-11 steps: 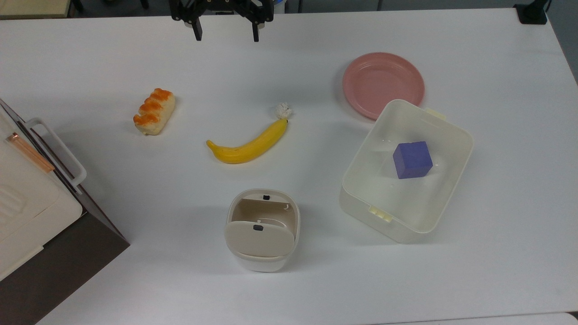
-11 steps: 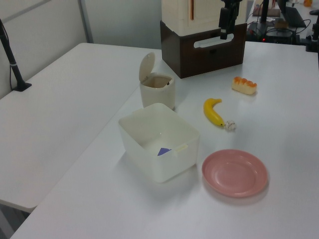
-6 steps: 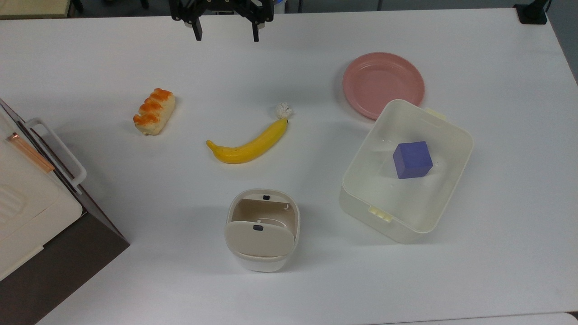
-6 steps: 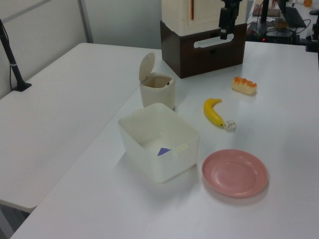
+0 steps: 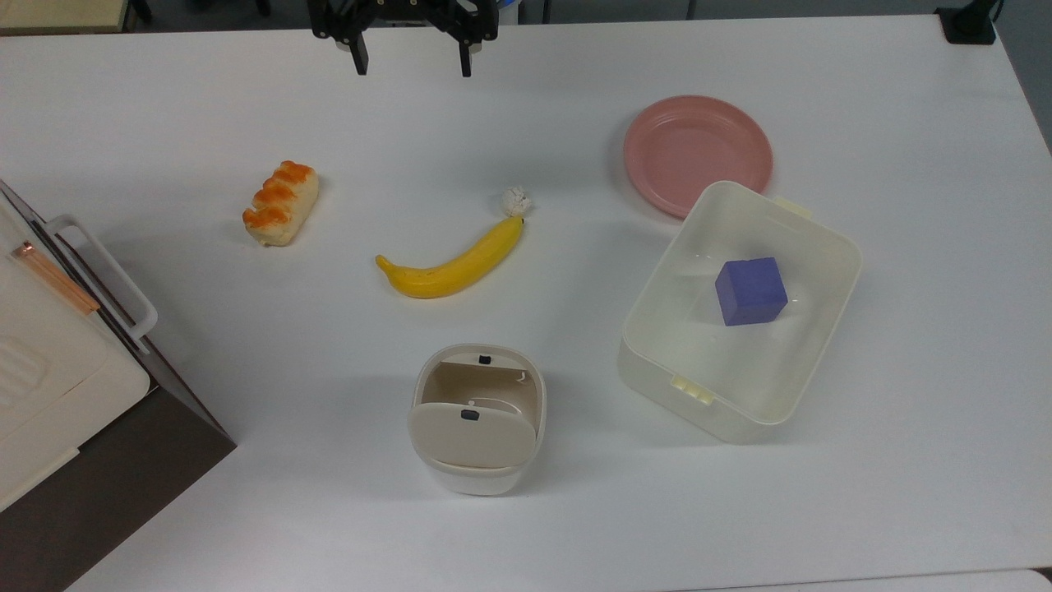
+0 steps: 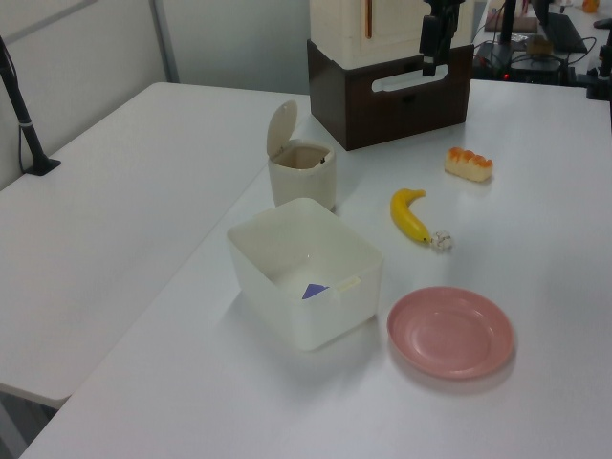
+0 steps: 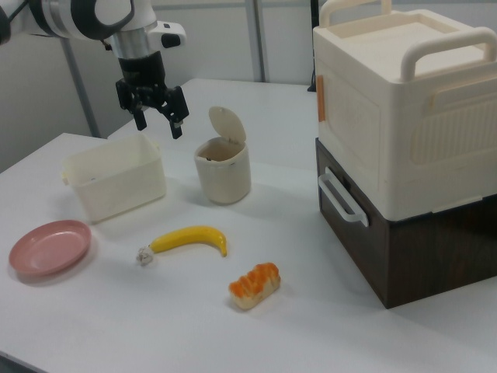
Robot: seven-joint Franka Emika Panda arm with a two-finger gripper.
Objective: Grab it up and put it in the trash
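Pincer (image 5: pixel 411 59) spread and holding nothing, raised over the tabletop's (image 5: pixel 164 107) far edge in the top view. Paper wad (image 5: pixel 516 200) touching the banana's (image 5: pixel 452 265) right tip. Trash bin (image 5: pixel 477 421) near, lid tipped up, ready for 1 drop.

The gripper (image 5: pixel 411 62) hangs raised, pointing down, fingers spread apart.

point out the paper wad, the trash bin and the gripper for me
paper wad (image 5: pixel 516 201), top view, middle of the crumpled ball at the banana's tip
trash bin (image 5: pixel 526 386), top view, its rim on the top view's right
gripper (image 5: pixel 411 64), top view, midway between its two open fingertips
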